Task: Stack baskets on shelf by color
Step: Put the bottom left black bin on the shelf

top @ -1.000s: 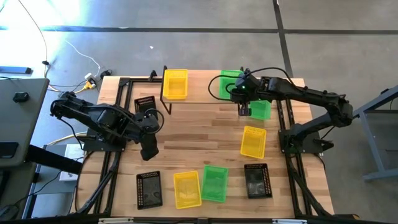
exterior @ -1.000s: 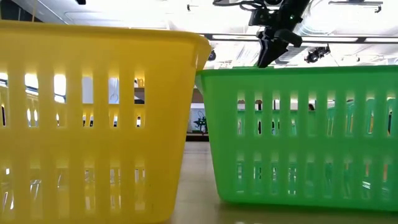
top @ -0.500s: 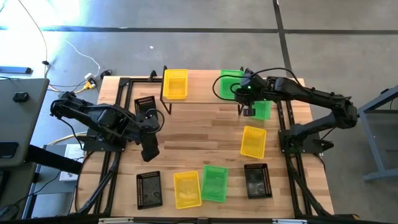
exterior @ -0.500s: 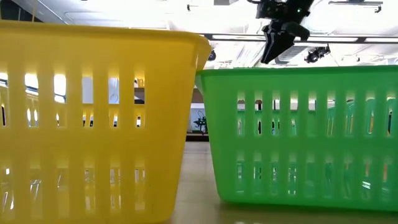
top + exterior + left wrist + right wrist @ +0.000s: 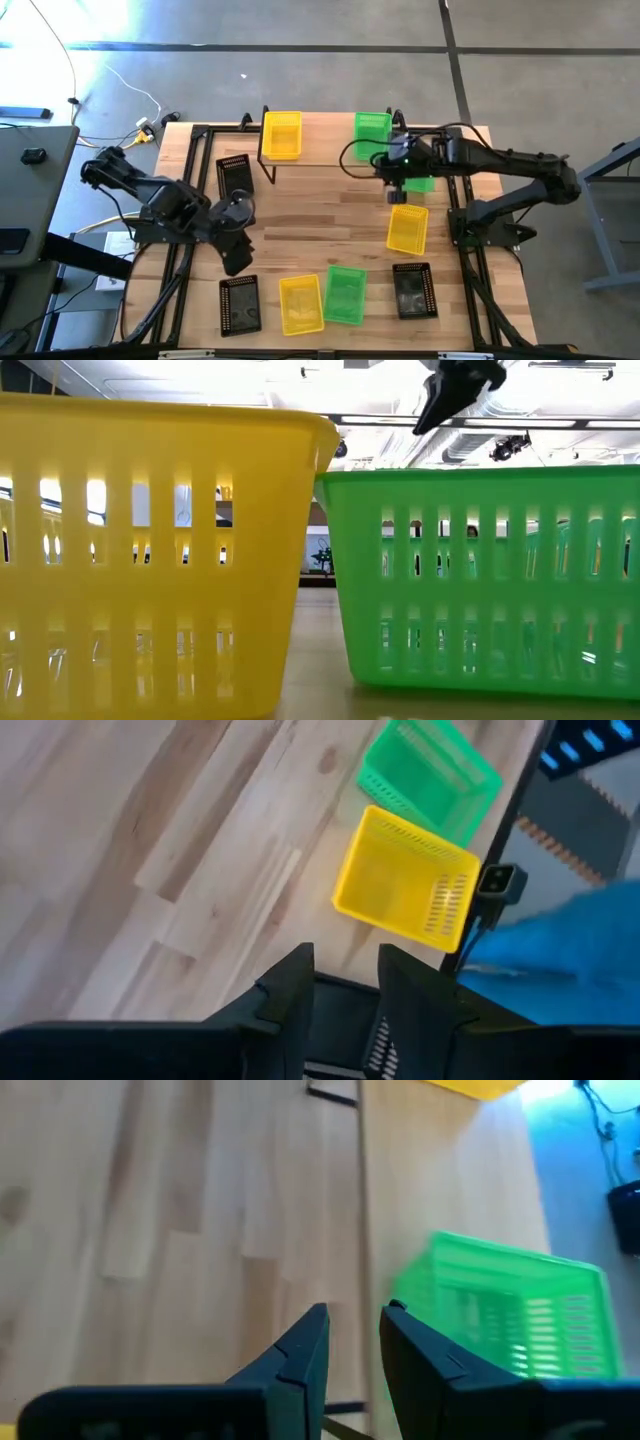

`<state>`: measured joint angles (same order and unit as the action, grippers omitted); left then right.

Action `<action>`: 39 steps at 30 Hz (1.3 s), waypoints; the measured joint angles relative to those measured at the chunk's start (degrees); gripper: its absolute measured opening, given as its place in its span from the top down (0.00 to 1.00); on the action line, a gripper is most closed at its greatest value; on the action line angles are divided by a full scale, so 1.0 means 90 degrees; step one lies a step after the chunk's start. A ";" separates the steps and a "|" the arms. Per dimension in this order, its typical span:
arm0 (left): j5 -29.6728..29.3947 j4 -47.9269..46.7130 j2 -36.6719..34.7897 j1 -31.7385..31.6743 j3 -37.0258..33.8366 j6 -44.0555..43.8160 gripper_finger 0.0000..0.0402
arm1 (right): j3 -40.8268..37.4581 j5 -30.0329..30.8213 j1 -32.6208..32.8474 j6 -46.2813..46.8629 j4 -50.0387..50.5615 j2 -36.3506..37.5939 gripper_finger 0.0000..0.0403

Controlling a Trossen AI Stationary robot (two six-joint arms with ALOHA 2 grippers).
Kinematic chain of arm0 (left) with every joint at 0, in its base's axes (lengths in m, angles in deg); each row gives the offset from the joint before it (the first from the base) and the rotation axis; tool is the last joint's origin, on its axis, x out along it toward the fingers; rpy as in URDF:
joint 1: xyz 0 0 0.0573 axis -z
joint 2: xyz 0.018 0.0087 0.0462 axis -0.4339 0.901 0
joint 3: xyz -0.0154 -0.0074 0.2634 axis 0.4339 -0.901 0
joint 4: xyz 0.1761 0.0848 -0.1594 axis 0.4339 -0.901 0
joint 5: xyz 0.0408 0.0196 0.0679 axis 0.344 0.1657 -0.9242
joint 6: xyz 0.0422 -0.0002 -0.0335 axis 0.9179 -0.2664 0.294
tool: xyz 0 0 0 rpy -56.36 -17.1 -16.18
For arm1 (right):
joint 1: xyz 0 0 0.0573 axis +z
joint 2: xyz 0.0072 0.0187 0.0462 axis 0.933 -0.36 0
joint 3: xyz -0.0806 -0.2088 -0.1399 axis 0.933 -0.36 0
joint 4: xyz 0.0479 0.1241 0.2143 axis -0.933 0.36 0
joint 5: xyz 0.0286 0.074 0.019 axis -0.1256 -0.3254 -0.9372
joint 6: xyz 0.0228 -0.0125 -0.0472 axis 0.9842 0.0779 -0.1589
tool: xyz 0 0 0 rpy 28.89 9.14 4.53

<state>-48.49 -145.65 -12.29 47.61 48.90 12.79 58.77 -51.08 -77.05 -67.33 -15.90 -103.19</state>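
One green basket [image 5: 372, 128] is seen on the shelf [image 5: 325, 152], beyond the empty, nearly closed fingers of the right gripper [image 5: 394, 185]. Another green basket [image 5: 420, 181] lies beside them. The left gripper [image 5: 345, 995], likewise empty and narrowly parted, is held above the table between two black baskets.

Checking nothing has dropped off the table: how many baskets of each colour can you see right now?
Yellow baskets: 3
Green baskets: 3
Black baskets: 3
Total: 9
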 joint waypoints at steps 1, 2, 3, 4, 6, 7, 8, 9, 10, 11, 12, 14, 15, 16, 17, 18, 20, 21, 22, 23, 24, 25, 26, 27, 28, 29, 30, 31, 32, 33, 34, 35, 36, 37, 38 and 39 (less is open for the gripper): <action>-0.0109 -0.0040 0.0000 0.0115 0.0000 -0.0311 0.74 | 0.0000 0.0005 0.0104 0.0133 0.0000 0.0000 0.81; -0.0213 -0.0101 0.0000 0.0246 0.0000 -0.0655 0.74 | 0.0000 0.0024 0.0210 0.0281 -0.0010 -0.0002 0.81; -0.0293 -0.0173 0.0000 0.0372 0.0000 -0.1033 0.74 | 0.0000 0.0069 0.0310 0.0441 -0.0033 -0.0002 0.81; -0.0337 -0.0275 0.0000 0.0502 0.0000 -0.1398 0.74 | 0.0000 0.0145 0.0409 0.0612 -0.0050 -0.0002 0.81; -0.0357 -0.0533 0.0000 0.0792 0.0000 -0.2028 0.74 | 0.0000 0.0188 0.0586 0.0954 -0.0042 -0.0002 0.81; -0.0357 -0.0650 0.0001 0.0950 0.0000 -0.2313 0.74 | 0.0000 0.0186 0.0676 0.1128 -0.0044 -0.0002 0.81; -0.0359 -0.0752 0.0020 0.1103 0.0000 -0.2619 0.74 | 0.0000 0.0184 0.0765 0.1303 -0.0044 -0.0002 0.81; -0.0361 -0.0833 0.0048 0.1249 0.0000 -0.2910 0.74 | 0.0000 0.0182 0.0857 0.1452 -0.0044 -0.0002 0.81; -0.0360 -0.0894 0.0075 0.1378 0.0000 -0.3201 0.74 | 0.0000 0.0184 0.0951 0.1603 -0.0046 -0.0002 0.81; -0.0361 -0.0942 0.0098 0.1522 0.0000 -0.3495 0.74 | 0.0000 0.0185 0.1047 0.1755 -0.0058 -0.0002 0.81; -0.0362 -0.0980 0.0111 0.1659 0.0000 -0.3789 0.74 | 0.0000 0.0185 0.1137 0.1910 -0.0092 -0.0002 0.81; -0.0377 -0.1001 0.0156 0.1921 0.0000 -0.4318 0.74 | 0.0000 0.0186 0.1300 0.2200 -0.0211 -0.0002 0.81; -0.0378 -0.1008 0.0202 0.2059 0.0000 -0.4579 0.74 | 0.0000 0.0186 0.1373 0.2338 -0.0280 -0.0002 0.81; -0.0376 -0.1022 0.0255 0.2179 0.0000 -0.4818 0.74 | 0.0000 0.0187 0.1441 0.2454 -0.0353 -0.0002 0.81; -0.0376 -0.1029 0.0312 0.2292 0.0000 -0.5018 0.74 | 0.0000 0.0187 0.1510 0.2563 -0.0431 -0.0002 0.81; -0.0376 -0.1030 0.0368 0.2402 0.0000 -0.5200 0.74 | 0.0000 0.0187 0.1573 0.2646 -0.0472 -0.0002 0.81; -0.0376 -0.1033 0.0498 0.2618 0.0000 -0.5520 0.74 | 0.0000 0.0240 0.1696 0.2801 -0.0494 -0.0002 0.81; -0.0378 -0.1040 0.0572 0.2715 0.0000 -0.5634 0.74 | 0.0000 0.0286 0.1750 0.2884 -0.0483 -0.0005 0.81; -0.0376 -0.1056 0.0644 0.2801 0.0000 -0.5738 0.74 | 0.0000 0.0316 0.1795 0.2977 -0.0468 -0.0008 0.81; -0.0376 -0.1081 0.0724 0.2884 0.0000 -0.5825 0.74 | 0.0000 0.0339 0.1845 0.3064 -0.0462 -0.0017 0.81; -0.0376 -0.1084 0.0792 0.2953 0.0000 -0.5904 0.74 | 0.0000 0.0353 0.1892 0.3117 -0.0460 -0.0032 0.81; -0.0376 -0.1082 0.0856 0.3020 0.0000 -0.5982 0.74 | 0.0000 0.0355 0.1938 0.3153 -0.0455 -0.0045 0.81; -0.0376 -0.1084 0.0921 0.3080 0.0000 -0.6072 0.74 | 0.0000 0.0355 0.1987 0.3206 -0.0452 -0.0058 0.81; -0.0376 -0.1085 0.0992 0.3129 0.0000 -0.6169 0.74 | 0.0000 0.0356 0.2028 0.3239 -0.0452 -0.0077 0.81; -0.0374 -0.1085 0.1075 0.3175 0.0000 -0.6277 0.74 | 0.0000 0.0356 0.2069 0.3251 -0.0452 -0.0101 0.81; -0.0368 -0.1083 0.1157 0.3224 0.0000 -0.6387 0.74 | 0.0000 0.0355 0.2110 0.3250 -0.0448 -0.0136 0.81; -0.0334 -0.1085 0.1230 0.3264 0.0000 -0.6521 0.74 | 0.0000 0.0355 0.2146 0.3244 -0.0444 -0.0162 0.81; -0.0293 -0.1085 0.1299 0.3303 0.0000 -0.6665 0.74 | 0.0000 0.0355 0.2181 0.3241 -0.0440 -0.0191 0.81; -0.0251 -0.1089 0.1378 0.3346 0.0000 -0.6799 0.74 | 0.0000 0.0357 0.2204 0.3241 -0.0442 -0.0222 0.81; -0.0239 -0.1090 0.1464 0.3390 0.0000 -0.6909 0.74 | 0.0000 0.0355 0.2221 0.3241 -0.0438 -0.0257 0.81; -0.0234 -0.1089 0.1553 0.3431 0.0000 -0.7008 0.74 | 0.0000 0.0355 0.2238 0.3241 -0.0437 -0.0295 0.81; -0.0229 -0.1093 0.1636 0.3467 0.0000 -0.7095 0.74 | 0.0000 0.0355 0.2253 0.3241 -0.0435 -0.0331 0.81; -0.0203 -0.1105 0.1714 0.3497 0.0000 -0.7186 0.74 | 0.0000 0.0355 0.2267 0.3241 -0.0435 -0.0367 0.81; -0.0183 -0.1129 0.1793 0.3530 0.0000 -0.7296 0.74 | 0.0000 0.0348 0.2283 0.3241 -0.0435 -0.0402 0.81; -0.0173 -0.1156 0.1878 0.3570 0.0000 -0.7434 0.74 | 0.0000 0.0337 0.2298 0.3240 -0.0431 -0.0433 0.81; -0.0156 -0.1181 0.1966 0.3594 0.0000 -0.7570 0.74 | 0.0000 0.0328 0.2312 0.3239 -0.0427 -0.0464 0.81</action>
<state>-49.89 -156.28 5.41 79.96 48.90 -55.34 58.77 -48.13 -56.25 -38.18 -19.75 -107.36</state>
